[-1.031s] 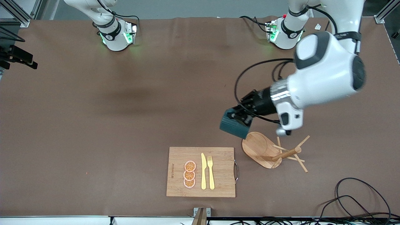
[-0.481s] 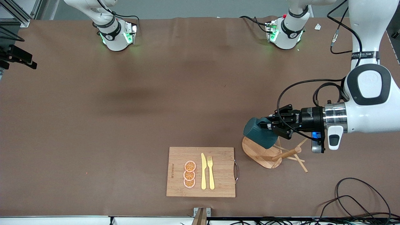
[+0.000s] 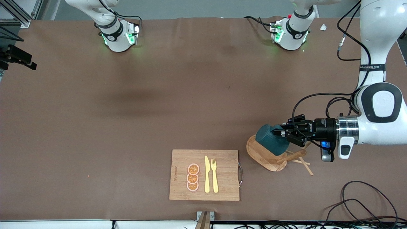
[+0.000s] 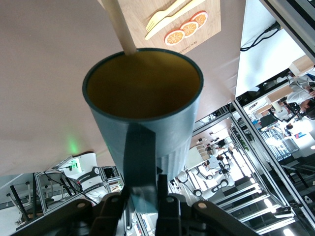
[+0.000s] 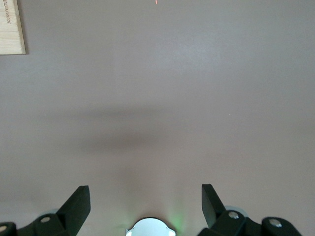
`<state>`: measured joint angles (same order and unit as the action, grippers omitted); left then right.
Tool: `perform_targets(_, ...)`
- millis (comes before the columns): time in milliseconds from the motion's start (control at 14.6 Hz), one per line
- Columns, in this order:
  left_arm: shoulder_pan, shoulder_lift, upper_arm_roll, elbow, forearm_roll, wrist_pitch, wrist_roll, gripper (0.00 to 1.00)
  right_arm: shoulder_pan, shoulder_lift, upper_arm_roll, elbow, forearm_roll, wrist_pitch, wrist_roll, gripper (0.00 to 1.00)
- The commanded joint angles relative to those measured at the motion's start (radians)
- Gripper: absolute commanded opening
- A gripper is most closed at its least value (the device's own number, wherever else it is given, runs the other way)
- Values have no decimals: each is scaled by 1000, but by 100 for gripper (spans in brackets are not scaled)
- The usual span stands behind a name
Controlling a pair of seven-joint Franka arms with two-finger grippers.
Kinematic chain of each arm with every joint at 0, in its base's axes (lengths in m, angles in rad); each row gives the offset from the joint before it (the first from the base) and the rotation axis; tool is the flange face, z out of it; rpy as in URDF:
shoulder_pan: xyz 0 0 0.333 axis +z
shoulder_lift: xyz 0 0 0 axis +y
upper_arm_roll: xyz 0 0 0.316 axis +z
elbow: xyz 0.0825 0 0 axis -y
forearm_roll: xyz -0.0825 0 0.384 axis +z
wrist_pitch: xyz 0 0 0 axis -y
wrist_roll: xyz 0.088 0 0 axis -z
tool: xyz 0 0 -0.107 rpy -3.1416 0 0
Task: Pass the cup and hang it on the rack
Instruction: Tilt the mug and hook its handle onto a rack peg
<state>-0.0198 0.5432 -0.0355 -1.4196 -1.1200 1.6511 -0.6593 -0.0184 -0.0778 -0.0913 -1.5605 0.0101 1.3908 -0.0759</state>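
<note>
The dark teal cup [image 3: 269, 139] lies on its side in the air over the oval base of the wooden rack [image 3: 258, 153]. My left gripper [image 3: 284, 133] is level with the table and shut on the cup's handle [image 4: 140, 157]. In the left wrist view the cup [image 4: 147, 93] shows its ochre inside, and a rack post [image 4: 119, 29] meets its rim. The rack's post [image 3: 292, 156] and thin pegs [image 3: 306, 165] sit just under my left wrist. My right gripper [image 5: 145, 196] hangs open over bare brown table with nothing between its fingers.
A wooden cutting board [image 3: 222, 187] with orange slices [image 3: 193, 177], a yellow knife [image 3: 207, 174] and fork [image 3: 214, 175] lies beside the rack, toward the right arm's end. Black cables [image 3: 365, 203] lie near the front corner at the left arm's end.
My left arm has swung toward its own end of the table. The cup went with it and came down over the rack's base. The right gripper looks the same.
</note>
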Motion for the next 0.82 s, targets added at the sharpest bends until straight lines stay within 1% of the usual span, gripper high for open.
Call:
perform_targets(0, 15, 18, -7, -2, -26, -13, 49, 0, -6, -22, 1, -7, 8, -19, 22, 100)
perform_targets(275, 70, 58, -6, 2, -20, -13, 105, 1, -8, -22, -1, -3, 11, -42, 45, 100)
perform_targets(550, 81, 73, -4, 4, -20, -13, 125, 2, -8, -22, -1, -1, 13, -39, 47, 100)
perform_targets(618, 78, 75, -6, 4, -24, -13, 124, 4, -8, -22, -2, -1, 25, -36, 44, 100)
perform_targets(756, 77, 83, -6, 5, -30, -11, 110, 19, -9, -20, -2, 3, 33, -33, 42, 100)
